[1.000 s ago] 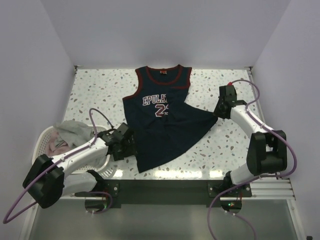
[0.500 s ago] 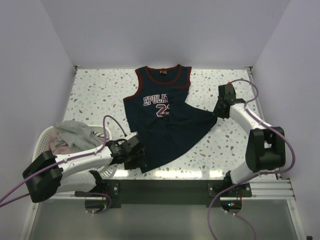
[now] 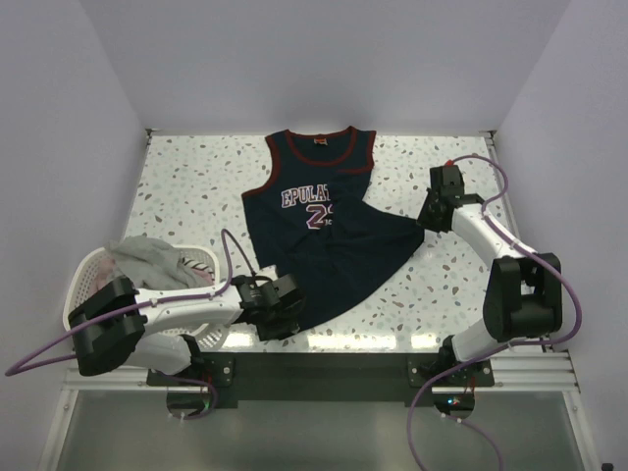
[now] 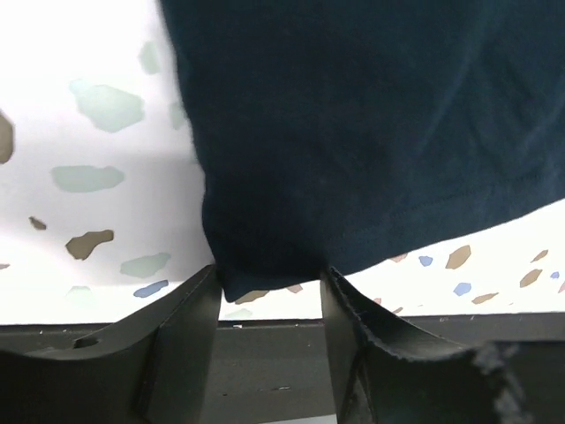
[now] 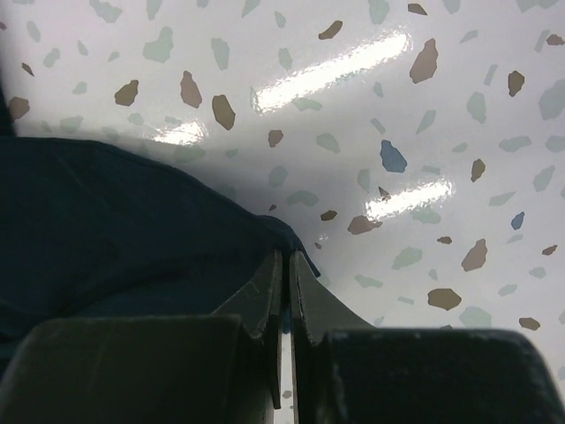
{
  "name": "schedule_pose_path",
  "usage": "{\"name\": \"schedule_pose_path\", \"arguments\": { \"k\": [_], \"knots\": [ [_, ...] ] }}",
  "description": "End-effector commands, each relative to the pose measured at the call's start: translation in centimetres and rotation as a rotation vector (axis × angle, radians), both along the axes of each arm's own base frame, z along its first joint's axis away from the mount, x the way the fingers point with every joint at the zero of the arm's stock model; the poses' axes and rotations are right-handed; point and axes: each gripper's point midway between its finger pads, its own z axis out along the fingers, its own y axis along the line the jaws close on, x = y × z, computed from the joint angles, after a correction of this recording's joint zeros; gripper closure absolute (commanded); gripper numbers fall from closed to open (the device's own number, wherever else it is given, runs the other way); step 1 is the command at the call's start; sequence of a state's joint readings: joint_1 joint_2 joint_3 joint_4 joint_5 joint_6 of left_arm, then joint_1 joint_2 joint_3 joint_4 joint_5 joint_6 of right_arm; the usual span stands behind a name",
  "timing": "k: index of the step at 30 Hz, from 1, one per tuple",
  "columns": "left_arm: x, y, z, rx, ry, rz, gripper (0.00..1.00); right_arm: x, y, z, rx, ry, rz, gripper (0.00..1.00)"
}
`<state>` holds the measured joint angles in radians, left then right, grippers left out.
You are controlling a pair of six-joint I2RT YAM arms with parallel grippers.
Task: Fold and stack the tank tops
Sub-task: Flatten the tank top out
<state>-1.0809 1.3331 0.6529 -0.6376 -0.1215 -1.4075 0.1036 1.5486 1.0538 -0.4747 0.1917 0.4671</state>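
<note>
The navy jersey (image 3: 319,231) is lying flat on the table (image 3: 186,177), its long way running near-to-far. The neck is pointing at the back wall & the hem at the arms, fanning out to the R. The L claw (image 4: 269,287) is sitting open w/ the near hem corner between its fingers. The R claw (image 5: 284,265) is pinching the R hem corner, fingers almost touching. A grey top (image 3: 147,257) is lying in the white basket (image 3: 83,270).

White slotted basket (image 3: 78,280) sits on speckled table (image 3: 186,186).

Navy jersey (image 3: 324,245) face-up; grey top (image 3: 147,260) crumpled
</note>
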Motion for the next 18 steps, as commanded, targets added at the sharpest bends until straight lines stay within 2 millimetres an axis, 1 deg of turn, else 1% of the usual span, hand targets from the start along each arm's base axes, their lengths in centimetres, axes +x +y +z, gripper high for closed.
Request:
{"name": "schedule_pose_path", "arguments": {
  "k": [1,2,6,8,10,12,15,18],
  "knots": [
    [0.0,3.9,-1.5,0.160,-0.023,0.103,0.48,-0.3,0.3,2.1,0.018,-0.053,0.020,1.00],
    [0.1,4.1,-1.5,0.166,-0.030,0.115,0.50,-0.3,0.3,2.4,0.023,-0.061,0.022,1.00],
    [0.6,4.7,-1.4,0.185,-0.058,0.149,0.52,-0.5,0.6,2.8,0.034,-0.070,0.034,1.00],
    [0.6,4.7,-1.4,0.182,-0.058,0.155,0.51,-0.6,0.6,3.0,0.034,-0.071,0.036,1.00],
    [0.4,4.7,-1.5,0.173,-0.054,0.163,0.46,-0.7,0.6,3.0,0.033,-0.071,0.039,1.00],
    [0.3,4.9,-1.6,0.162,-0.058,0.164,0.47,-0.8,0.5,3.1,0.031,-0.070,0.041,1.00],
    [0.2,5.0,-2.0,0.169,-0.049,0.163,0.50,-0.8,0.6,3.2,0.033,-0.075,0.041,1.00],
    [0.0,5.1,-2.5,0.181,-0.037,0.159,0.56,-0.8,0.7,3.3,0.038,-0.077,0.045,1.00]
  ]
}}
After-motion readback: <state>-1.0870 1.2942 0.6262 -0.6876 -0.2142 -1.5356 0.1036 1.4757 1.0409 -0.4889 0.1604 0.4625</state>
